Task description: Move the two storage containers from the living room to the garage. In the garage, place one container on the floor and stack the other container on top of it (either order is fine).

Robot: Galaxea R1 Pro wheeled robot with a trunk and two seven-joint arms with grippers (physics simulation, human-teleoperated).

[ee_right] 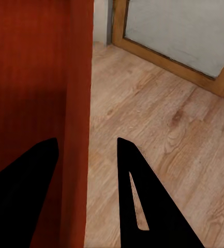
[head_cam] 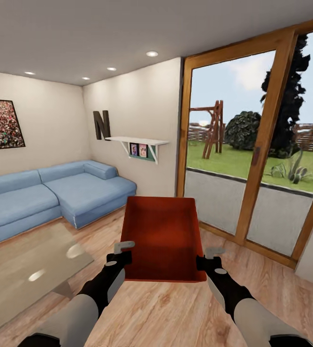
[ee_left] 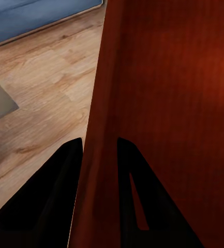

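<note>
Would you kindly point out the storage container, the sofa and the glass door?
storage container (head_cam: pixel 161 236): head view, inner bottom.
sofa (head_cam: pixel 79 190): head view, seat cushion.
glass door (head_cam: pixel 221 144): head view, left pane.

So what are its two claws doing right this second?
Left gripper: closed on the left wall of the storage container, one finger each side.
Right gripper: straddles the right wall; whether it is clamped cannot be told.
</note>
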